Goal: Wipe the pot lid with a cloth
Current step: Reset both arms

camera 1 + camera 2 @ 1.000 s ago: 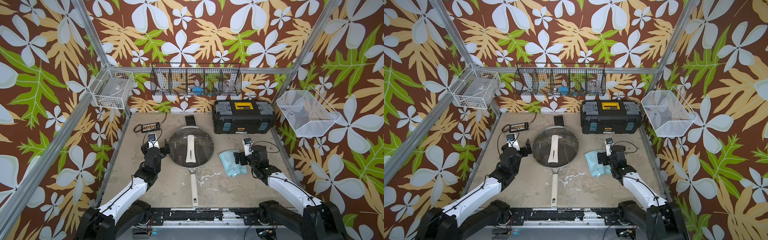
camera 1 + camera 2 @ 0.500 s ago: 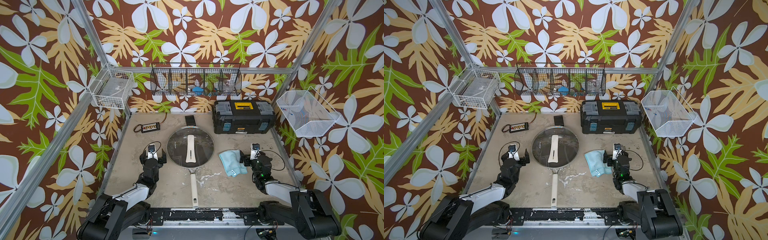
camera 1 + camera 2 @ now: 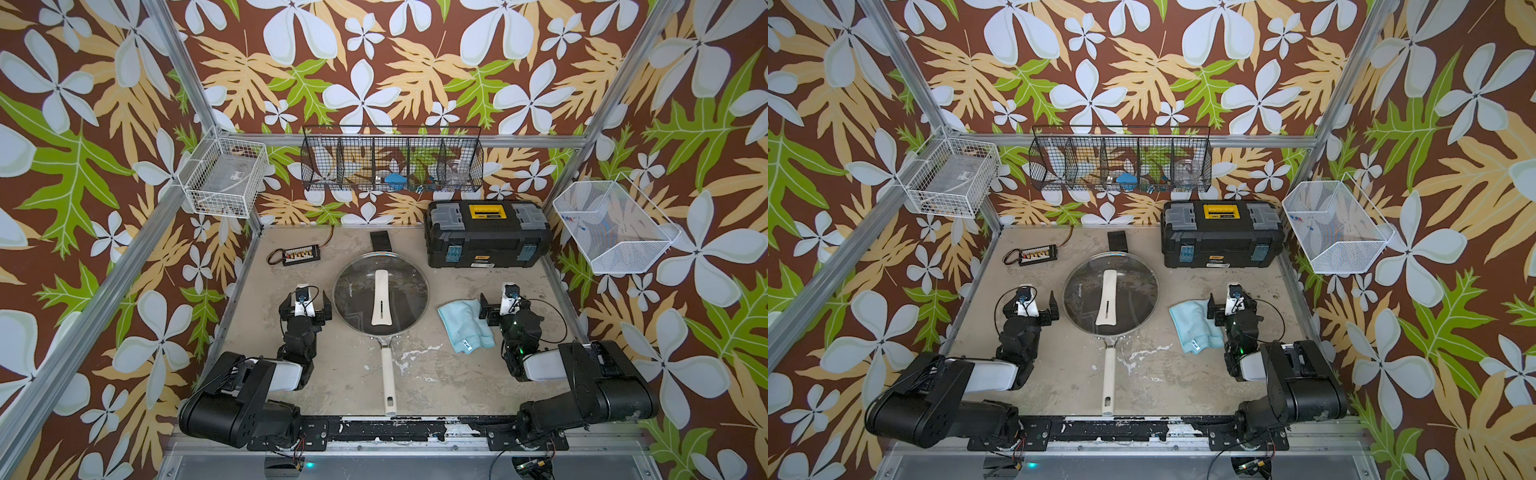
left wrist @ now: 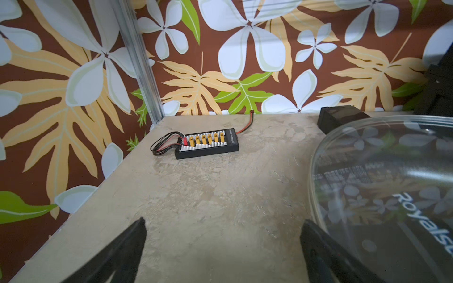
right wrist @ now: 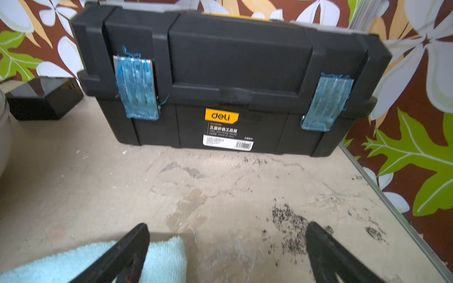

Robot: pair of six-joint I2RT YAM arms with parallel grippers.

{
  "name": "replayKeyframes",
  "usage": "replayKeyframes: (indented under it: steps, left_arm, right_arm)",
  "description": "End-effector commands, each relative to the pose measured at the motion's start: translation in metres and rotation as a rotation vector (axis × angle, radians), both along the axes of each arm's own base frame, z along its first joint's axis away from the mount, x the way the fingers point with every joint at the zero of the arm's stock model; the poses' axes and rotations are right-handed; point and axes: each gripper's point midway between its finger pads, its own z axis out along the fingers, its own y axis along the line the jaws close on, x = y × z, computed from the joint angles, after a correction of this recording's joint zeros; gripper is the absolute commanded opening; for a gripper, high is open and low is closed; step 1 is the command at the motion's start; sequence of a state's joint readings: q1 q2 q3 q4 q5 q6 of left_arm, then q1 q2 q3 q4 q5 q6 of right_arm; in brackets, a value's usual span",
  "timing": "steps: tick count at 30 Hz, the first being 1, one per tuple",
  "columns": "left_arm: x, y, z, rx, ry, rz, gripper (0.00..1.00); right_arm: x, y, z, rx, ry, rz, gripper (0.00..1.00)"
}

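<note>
We see the left tool [image 4: 224, 221] spread beside the round clear glass pot lid [image 3: 357, 299], likely to steady it; the right tool [image 5: 228, 225], spread, has one finger [image 5: 122, 252] over the light blue microfibre cloth [image 5: 166, 257], possibly touching.

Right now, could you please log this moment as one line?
pot lid: on pan, untouched; cloth: unheld, right of lid; left gripper: open, beside lid; right gripper: open, at cloth edge
</note>
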State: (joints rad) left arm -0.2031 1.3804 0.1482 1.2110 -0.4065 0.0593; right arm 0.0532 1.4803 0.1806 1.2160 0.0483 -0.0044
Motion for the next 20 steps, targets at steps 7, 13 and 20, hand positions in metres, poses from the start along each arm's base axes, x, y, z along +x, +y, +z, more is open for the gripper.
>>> replayKeyframes:
  steps: [7,13,20]
  left_arm:
    - [-0.0067,-0.0045,0.005,-0.059,-0.083,-0.084,1.0]
    - [-0.0051,-0.0062,0.0037,-0.06,-0.073,-0.093,1.0]
    - [-0.0056,-0.0048,0.005,-0.065,-0.081,-0.083,1.0]
  right_arm:
    - [0.0026,0.0011,0.0093,0.001,-0.036,0.007,1.0]
    - [0.005,0.0004,0.0084,0.009,-0.027,0.012,1.0]
    - [0.004,-0.0018,0.0083,0.016,-0.028,0.007,1.0]
